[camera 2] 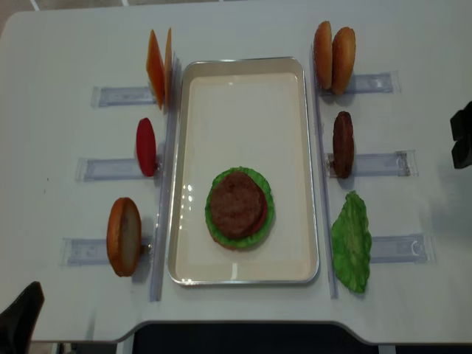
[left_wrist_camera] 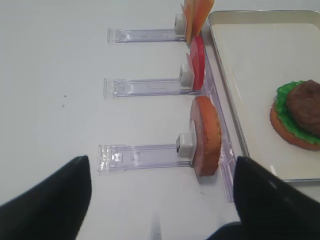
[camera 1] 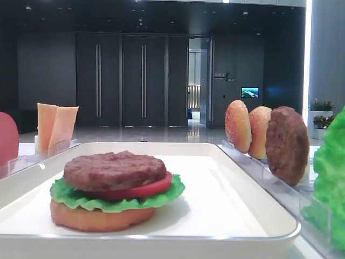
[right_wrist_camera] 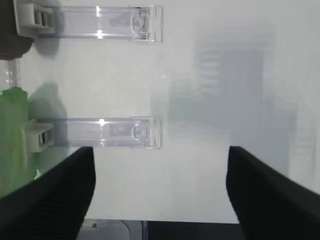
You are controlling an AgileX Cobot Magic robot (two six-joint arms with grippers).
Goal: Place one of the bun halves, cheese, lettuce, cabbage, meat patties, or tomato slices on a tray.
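Note:
On the white tray sits a stack of bun half, lettuce, tomato slice and meat patty. Left of the tray stand cheese slices, a tomato slice and a bun half. To its right stand two bun halves, a meat patty and a lettuce leaf. Cabbage is out of view. My left gripper is open and empty, short of the bun half. My right gripper is open and empty over bare table, with lettuce at its left.
Clear plastic holder rails lie on the white table on both sides of the tray. Long clear strips run along the tray's sides. The table's front edge is close below the tray.

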